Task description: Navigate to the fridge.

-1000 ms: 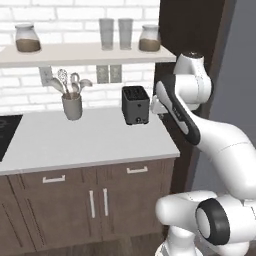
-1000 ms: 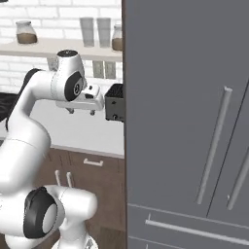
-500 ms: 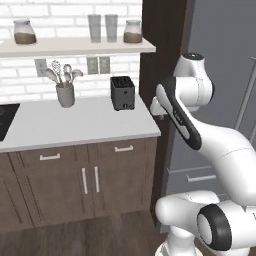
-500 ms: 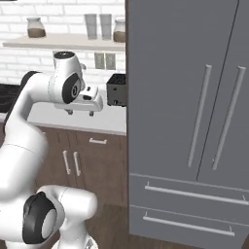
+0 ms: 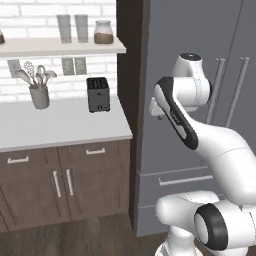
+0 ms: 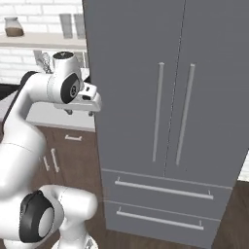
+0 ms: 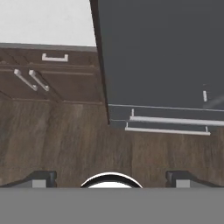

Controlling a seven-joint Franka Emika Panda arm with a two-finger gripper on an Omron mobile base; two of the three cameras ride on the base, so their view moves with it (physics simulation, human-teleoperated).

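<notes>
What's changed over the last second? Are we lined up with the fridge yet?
The base has driven right: the whole scene slid left in both base views. The fridge now fills most of the right base view, both door handles and both drawers showing, where earlier only part showed. The toaster and utensil holder shifted left with the camera, not on the counter. The arm kept its tucked pose; the gripper holds nothing.

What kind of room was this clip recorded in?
A home kitchen, rendered rather than real. A tall grey fridge stands beside a counter over brown cabinets, with a toaster and a pot of utensils on top.
</notes>
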